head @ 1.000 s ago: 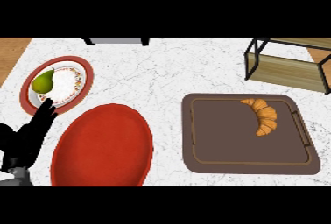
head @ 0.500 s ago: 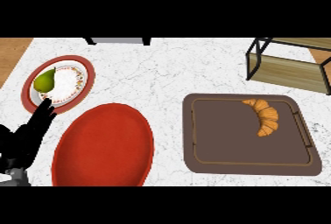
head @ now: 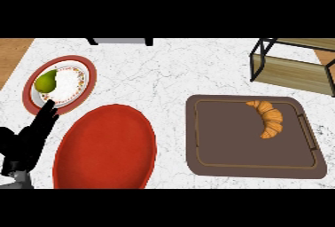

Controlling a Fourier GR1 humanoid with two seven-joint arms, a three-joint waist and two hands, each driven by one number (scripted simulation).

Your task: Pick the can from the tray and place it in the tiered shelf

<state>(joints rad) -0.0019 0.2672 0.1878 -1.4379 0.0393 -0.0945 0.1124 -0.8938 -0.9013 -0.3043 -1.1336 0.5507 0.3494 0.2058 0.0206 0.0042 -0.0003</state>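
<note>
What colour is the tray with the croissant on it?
Dark brown. The tray shows best in the head view, under the croissant.

A white marble counter (head: 163,75) fills the scene; wood flooring (head: 14,46) shows past its far left corner, a dark fixture (head: 121,41) at its far edge.
</note>
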